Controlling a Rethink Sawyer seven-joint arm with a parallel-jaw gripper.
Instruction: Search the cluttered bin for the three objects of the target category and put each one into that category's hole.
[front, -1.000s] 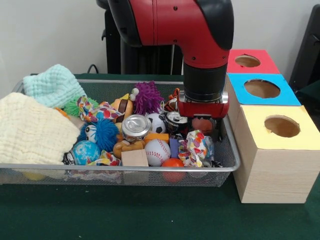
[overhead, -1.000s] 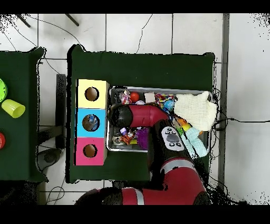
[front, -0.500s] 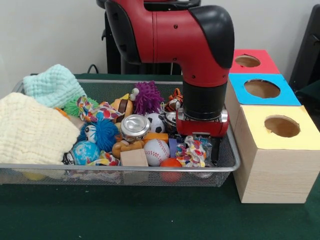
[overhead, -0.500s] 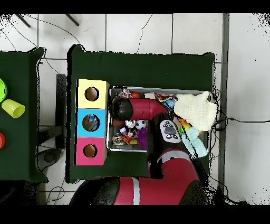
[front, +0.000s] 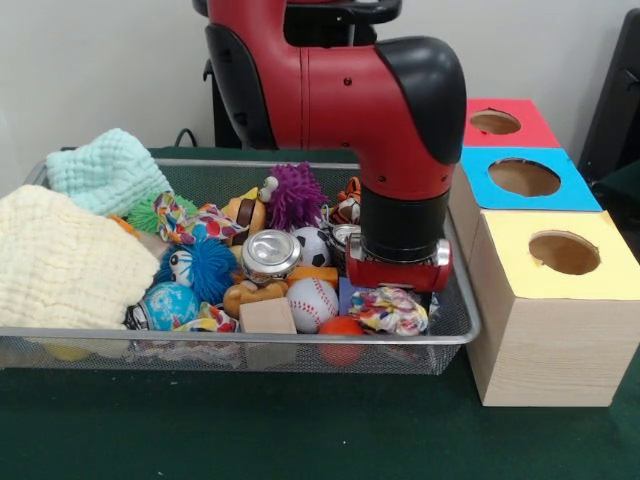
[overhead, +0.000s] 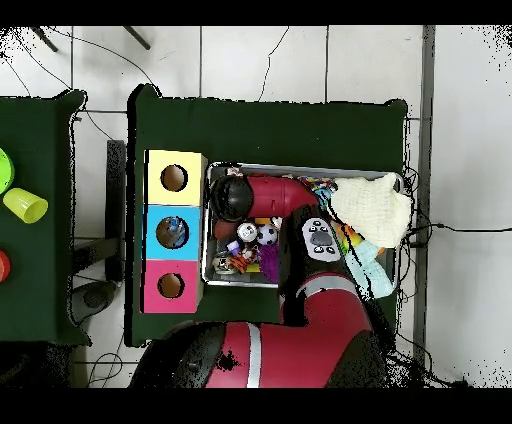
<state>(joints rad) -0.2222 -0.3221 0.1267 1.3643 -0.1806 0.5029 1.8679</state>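
- Three coloured boxes stand in a row just beside the wire bin (front: 455, 325): a yellow-topped box (front: 553, 262) nearest the camera across the table, a blue-topped box (front: 524, 180) behind it, and a red-topped box (front: 500, 123) at the back, each with a round hole in its lid.
- From overhead the same row runs yellow (overhead: 174, 178), blue (overhead: 173, 233), red (overhead: 171, 286), and something dark sits inside the blue hole, though I can't make out what it is.
- The red and black arm (front: 360, 95) reaches down into the bin's end closest to the boxes, its wrist low over the clutter.
- The gripper (front: 397, 290) is buried behind a knotted, multicoloured rope toy (front: 390, 308), so I cannot tell whether it is spread or closed, or whether it has anything.
- Balls lie among the toys: a baseball (front: 312, 303), a soccer ball (front: 313, 244), an orange ball (front: 344, 327) against the front wall, and a blue globe ball (front: 172, 303).
- A silver can (front: 270, 254) lies tilted in the middle, with a wooden block (front: 268, 316) in front of it.
- A blue fuzzy toy (front: 200, 266) and a purple spiky toy (front: 295, 193) sit further in.
- A cream cloth (front: 65, 260) and a mint knitted cloth (front: 105, 170) are heaped over the bin's other end.
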